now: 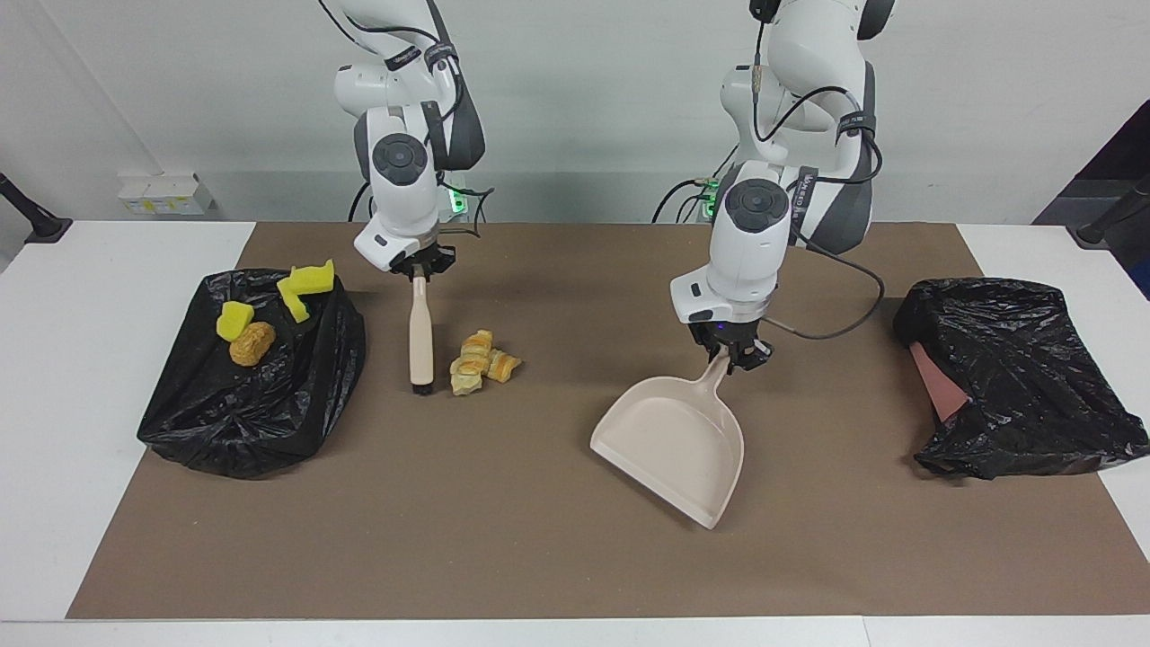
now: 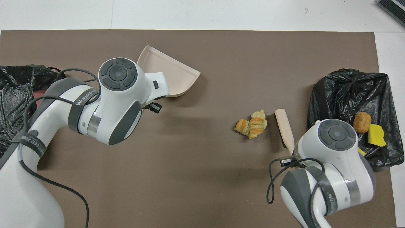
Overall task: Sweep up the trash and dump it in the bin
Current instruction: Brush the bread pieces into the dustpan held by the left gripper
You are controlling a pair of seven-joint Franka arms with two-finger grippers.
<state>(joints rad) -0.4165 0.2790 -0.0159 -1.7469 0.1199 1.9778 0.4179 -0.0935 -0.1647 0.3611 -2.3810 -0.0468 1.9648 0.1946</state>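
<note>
Pale golden pastry chunks (image 1: 481, 362) (image 2: 251, 125) lie on the brown mat. Right beside them, toward the right arm's end, is the beige brush (image 1: 420, 337) (image 2: 284, 131), bristles down. My right gripper (image 1: 419, 272) is shut on its handle. More trash sits on top of a black bag (image 1: 260, 404) (image 2: 348, 91): yellow sponge bits (image 1: 305, 288) (image 2: 376, 135) and an orange-brown lump (image 1: 252, 344) (image 2: 362, 122). My left gripper (image 1: 728, 358) is shut on the handle of the beige dustpan (image 1: 669, 449) (image 2: 171, 74), whose mouth is angled toward the pastry. In the overhead view both wrists hide the fingertips.
At the left arm's end of the table a second black bag (image 1: 1015, 377) (image 2: 15, 107) covers a reddish box (image 1: 939, 391). Bare brown mat (image 1: 539, 539) spreads between the pastry and the dustpan. Small white boxes (image 1: 166, 193) stand off the mat near the wall.
</note>
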